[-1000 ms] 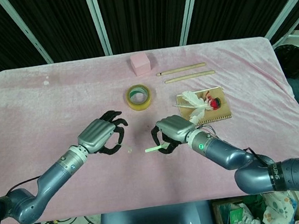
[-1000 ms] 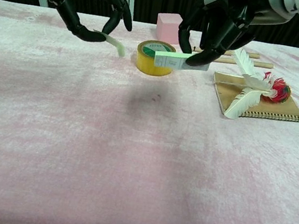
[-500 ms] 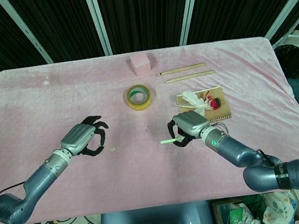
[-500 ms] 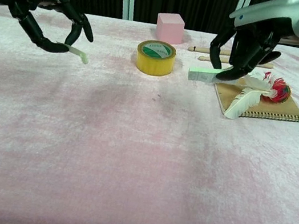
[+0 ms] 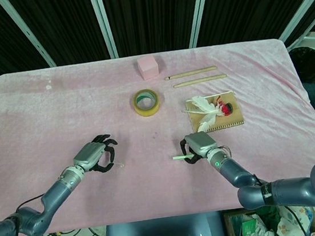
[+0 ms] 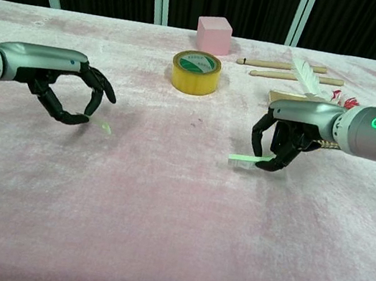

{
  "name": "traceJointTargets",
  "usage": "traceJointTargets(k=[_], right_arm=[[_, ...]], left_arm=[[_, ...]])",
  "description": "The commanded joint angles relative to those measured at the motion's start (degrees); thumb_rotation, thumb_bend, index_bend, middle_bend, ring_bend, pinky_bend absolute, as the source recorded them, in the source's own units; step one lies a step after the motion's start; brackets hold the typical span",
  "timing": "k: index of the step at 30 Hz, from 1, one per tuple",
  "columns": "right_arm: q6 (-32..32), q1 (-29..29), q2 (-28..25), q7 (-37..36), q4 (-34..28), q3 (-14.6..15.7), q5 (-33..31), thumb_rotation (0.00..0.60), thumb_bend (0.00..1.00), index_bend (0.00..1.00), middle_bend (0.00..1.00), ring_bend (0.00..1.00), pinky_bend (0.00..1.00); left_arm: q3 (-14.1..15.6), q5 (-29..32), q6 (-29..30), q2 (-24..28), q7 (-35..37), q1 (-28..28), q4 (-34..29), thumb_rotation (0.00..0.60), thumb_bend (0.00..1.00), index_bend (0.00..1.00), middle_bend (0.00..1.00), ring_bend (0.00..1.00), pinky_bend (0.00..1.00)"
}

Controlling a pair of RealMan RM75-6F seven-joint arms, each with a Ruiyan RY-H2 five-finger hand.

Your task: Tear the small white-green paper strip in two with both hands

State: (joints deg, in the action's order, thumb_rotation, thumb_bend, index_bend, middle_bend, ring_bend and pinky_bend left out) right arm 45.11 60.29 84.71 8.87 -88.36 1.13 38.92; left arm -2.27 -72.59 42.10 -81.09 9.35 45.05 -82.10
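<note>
The paper strip is in two pieces. My left hand (image 6: 66, 86) (image 5: 96, 155) pinches a short white-green piece (image 6: 101, 125) just above the pink cloth at the left. My right hand (image 6: 292, 133) (image 5: 198, 145) pinches the longer white-green piece (image 6: 248, 160) (image 5: 181, 157), which sticks out to the left of its fingers, low over the cloth. The two hands are far apart, on either side of the table's middle.
A yellow tape roll (image 6: 195, 71) stands at centre back, with a pink block (image 6: 215, 34) behind it. Two wooden sticks (image 6: 288, 71) lie at the back right. A notebook with a white feather and red ornament (image 5: 214, 110) lies behind my right hand.
Both hands have moved apart and come down toward the cloth and the near edge, each carrying its piece of the torn strip.
</note>
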Motion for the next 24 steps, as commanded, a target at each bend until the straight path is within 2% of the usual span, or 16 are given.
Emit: traceJointTargets(k=[1,5,8,10,13,18,21,24], right_arm=[[-0.7,-0.7,0.9,0.1,0.6,-0.5,-1.0,0.600,0.55,0.77,0.97,0.99,0.94],[-2.1,-1.4,1.4,-0.2,1.7,-1.0,-1.5,0.600,0.52,0.74,0.97,0.99,0.93],[-2.9,-1.6,1.4,0.3,2.1,-1.2,-1.6,0.600,0.42,0.65,0.96,0.98,0.93],[-3.9,-1.3,0.7,1.3,1.8,-1.1,-1.8,0.600,0.34,0.54,0.96,0.97,0.91],[-6.3,-0.3,-0.6,2.9,0.9,-0.5,-3.2,0.600,0.25,0.32,0.95,0.95,0.88],[-9.4,1.3,-2.1,3.7,-0.2,-0.5,-6.3,0.600,0.15,0.12,0.94,0.94,0.87],[-9.0,1.2,-2.7,3.4,-0.8,-0.8,-7.0,0.600,0.11,0.09,0.94,0.94,0.86],[-8.8,0.9,-4.4,2.7,-1.8,-1.2,-7.4,0.600,0.11,0.08,0.92,0.94,0.85]], left_arm=[[0.6,0.2,-1.3,-1.0,-1.2,0.2,1.3,0.600,0.57,0.61,0.17,0.00,0.00],[0.7,1.0,-2.8,-1.5,-1.8,0.4,1.6,0.600,0.52,0.57,0.15,0.00,0.00],[0.5,1.6,-3.3,-1.7,-2.6,0.6,1.9,0.600,0.39,0.42,0.11,0.00,0.00],[0.3,2.3,-3.5,-1.6,-3.6,0.7,1.9,0.600,0.33,0.29,0.09,0.00,0.00],[0.2,3.3,-4.0,-1.0,-5.2,1.1,1.5,0.600,0.29,0.16,0.06,0.00,0.00],[-0.6,4.5,-3.0,0.2,-6.8,0.9,-0.5,0.600,0.16,0.05,0.04,0.00,0.00],[-0.8,5.3,-3.2,1.5,-8.0,1.2,-1.6,0.600,0.10,0.01,0.03,0.00,0.00],[-1.5,6.3,-3.1,3.3,-8.4,1.2,-3.5,0.600,0.10,0.01,0.03,0.00,0.00]])
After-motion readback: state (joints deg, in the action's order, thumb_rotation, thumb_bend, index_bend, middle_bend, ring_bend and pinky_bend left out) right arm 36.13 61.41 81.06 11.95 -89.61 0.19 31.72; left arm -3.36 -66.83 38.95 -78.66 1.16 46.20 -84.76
